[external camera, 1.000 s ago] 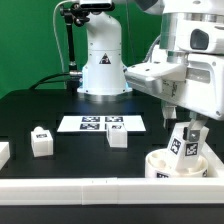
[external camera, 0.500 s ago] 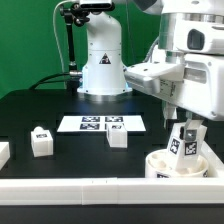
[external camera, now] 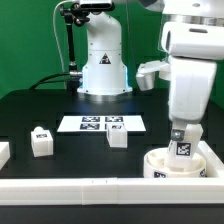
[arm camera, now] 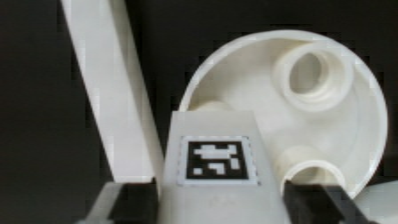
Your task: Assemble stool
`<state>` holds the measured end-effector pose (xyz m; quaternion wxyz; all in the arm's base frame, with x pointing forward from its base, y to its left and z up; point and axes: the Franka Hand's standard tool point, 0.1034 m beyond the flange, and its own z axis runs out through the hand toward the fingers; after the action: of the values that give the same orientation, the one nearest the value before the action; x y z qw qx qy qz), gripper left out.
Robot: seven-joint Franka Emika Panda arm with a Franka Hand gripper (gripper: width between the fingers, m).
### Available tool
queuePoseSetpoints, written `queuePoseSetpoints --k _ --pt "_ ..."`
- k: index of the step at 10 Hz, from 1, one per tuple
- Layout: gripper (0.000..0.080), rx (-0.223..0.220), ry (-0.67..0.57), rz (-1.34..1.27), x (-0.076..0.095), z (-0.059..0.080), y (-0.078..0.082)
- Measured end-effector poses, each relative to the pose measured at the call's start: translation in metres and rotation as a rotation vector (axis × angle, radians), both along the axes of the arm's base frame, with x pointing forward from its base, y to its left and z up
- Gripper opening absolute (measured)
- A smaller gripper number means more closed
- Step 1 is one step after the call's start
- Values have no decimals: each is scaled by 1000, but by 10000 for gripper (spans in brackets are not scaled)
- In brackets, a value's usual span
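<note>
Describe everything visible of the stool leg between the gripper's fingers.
The stool leg is a short, chunky white block, plastic by its look, and a black-and-white square tag shows on it in both views. The gripper clamps it from two sides. It stands upright on the round seat, at the exterior view's front right. Whether its lower end sits in one of the seat's round sockets is hidden. A long white rail runs close beside it; contact cannot be told.
</note>
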<state>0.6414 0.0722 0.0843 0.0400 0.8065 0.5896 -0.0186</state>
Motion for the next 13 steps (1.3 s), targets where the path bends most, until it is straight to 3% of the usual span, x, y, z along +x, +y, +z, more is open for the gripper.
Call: queuePoseSetpoints --k 6,7,11,13 --pt "337 10 -33 -418 0 0 0" --pt "337 20 -34 -509 0 -1 -5" --pt "337 86 -58 -1007 0 -2 -2" --pt "337 92 -70 -1145 0 -2 2"
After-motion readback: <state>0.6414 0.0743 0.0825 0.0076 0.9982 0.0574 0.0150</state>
